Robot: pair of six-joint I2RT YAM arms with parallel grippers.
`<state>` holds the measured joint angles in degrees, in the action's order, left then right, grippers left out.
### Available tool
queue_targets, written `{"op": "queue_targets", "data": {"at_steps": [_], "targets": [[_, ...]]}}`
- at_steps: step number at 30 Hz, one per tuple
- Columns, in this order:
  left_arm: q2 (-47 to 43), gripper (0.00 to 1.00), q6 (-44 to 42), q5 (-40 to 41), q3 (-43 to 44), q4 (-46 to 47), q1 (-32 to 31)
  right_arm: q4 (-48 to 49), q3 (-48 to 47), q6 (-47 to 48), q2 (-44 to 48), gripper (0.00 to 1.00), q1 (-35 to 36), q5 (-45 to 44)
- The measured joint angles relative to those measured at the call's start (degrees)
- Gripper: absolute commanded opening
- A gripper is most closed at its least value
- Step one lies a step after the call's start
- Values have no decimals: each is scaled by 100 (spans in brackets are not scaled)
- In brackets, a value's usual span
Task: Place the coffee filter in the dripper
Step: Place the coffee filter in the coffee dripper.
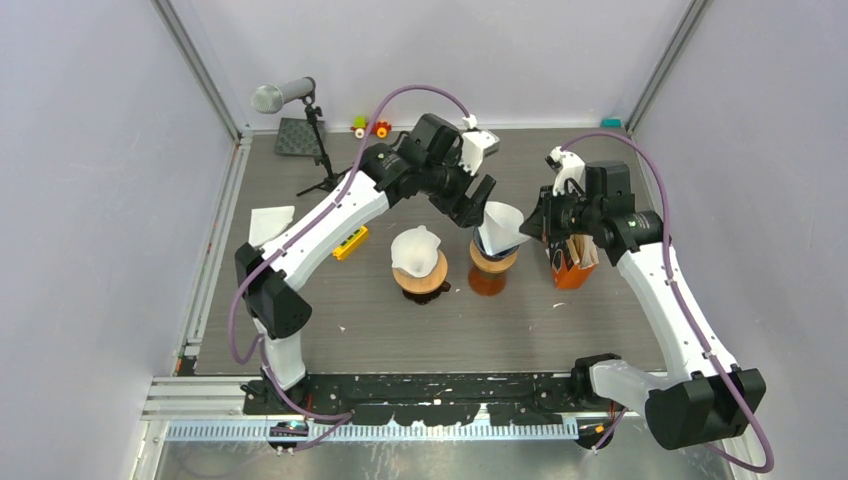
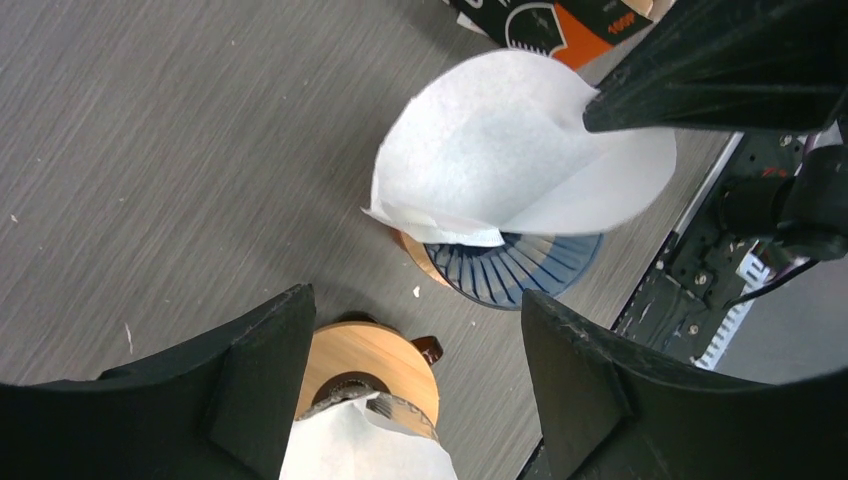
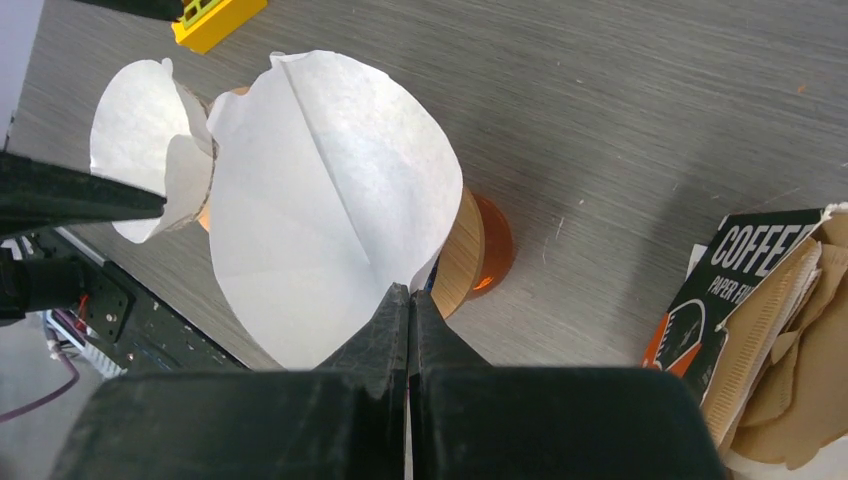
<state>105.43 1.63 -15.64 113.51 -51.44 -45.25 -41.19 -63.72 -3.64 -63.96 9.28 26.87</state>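
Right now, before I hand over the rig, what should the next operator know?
Right gripper: fingers shut on the edge of the white paper cone filter.
Left gripper: open, empty, hovering close to that filter.
The filter's lower part is above the dark blue ribbed dripper on the amber glass stand. It leans, with all of it above the rim.
Done: filter picked up and brought to the dripper.
Left: seat it squarely, release, withdraw.
The neighbouring wood-collared dripper already holds a filter.
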Motion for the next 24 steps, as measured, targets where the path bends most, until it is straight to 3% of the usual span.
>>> {"op": "queue_targets", "data": {"at_steps": [24], "targets": [[87, 76, 979, -474, 251, 450, 212, 66, -345, 1685, 96, 1, 0, 385]]}}
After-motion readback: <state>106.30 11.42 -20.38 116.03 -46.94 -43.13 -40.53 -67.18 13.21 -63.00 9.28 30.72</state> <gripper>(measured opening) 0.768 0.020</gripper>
